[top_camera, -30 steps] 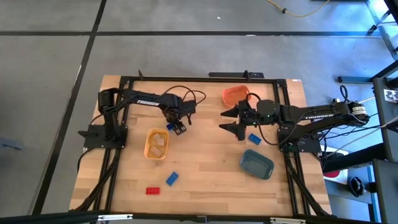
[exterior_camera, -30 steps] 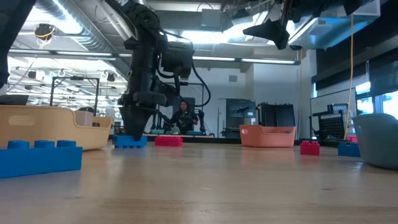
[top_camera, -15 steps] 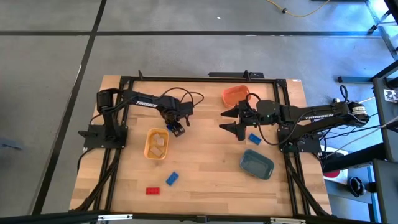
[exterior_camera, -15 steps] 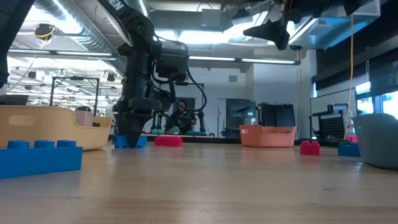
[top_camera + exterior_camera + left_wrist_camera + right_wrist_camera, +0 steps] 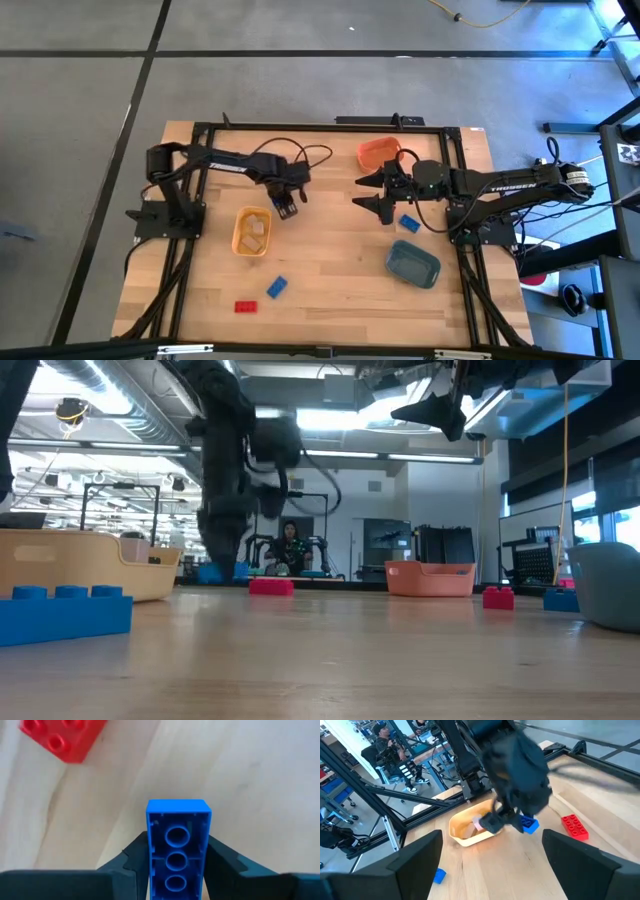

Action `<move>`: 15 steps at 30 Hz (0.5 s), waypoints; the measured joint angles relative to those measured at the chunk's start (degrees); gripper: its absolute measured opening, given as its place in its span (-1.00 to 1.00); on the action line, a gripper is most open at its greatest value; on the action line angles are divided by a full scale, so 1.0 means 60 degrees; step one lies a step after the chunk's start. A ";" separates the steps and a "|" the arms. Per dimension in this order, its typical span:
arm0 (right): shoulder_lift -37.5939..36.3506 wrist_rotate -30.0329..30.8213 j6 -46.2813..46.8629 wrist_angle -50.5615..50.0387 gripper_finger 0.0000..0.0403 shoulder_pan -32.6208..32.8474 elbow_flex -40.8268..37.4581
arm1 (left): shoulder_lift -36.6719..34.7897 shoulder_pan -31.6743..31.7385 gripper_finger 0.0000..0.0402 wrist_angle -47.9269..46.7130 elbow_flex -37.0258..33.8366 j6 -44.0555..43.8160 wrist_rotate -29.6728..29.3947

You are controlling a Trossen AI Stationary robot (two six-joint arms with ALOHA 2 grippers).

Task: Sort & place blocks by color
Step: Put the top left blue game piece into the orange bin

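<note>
— Looking down from above, what is seen?
— The left gripper (image 5: 287, 207) is clamped on a blue block (image 5: 284, 208) just beside the yellow tray (image 5: 251, 231); the right gripper (image 5: 380, 195) is spread wide.
— And at the left wrist?
— The blue block (image 5: 177, 851) is pinched between both fingers (image 5: 134, 865); a red block (image 5: 64, 737) is seen on the table (image 5: 260, 780).

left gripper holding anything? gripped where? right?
The left gripper is shut on a blue rectangular toy brick, fingers pressing its two long sides, hollow underside facing the wrist camera. The right gripper is open and holds nothing.
</note>
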 joint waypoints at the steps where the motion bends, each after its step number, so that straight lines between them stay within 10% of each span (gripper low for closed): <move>1: 0.0000 0.0000 0.0000 0.0014 0.72 0.0000 -0.0004 | -0.0273 -0.0052 -0.36 0.0149 0.0000 0.0041 -0.0055; 15: 0.0095 0.0011 -0.0476 0.0503 0.72 0.0004 -0.0004 | -0.3001 -0.1560 -0.36 0.5265 0.0018 0.0224 -0.0140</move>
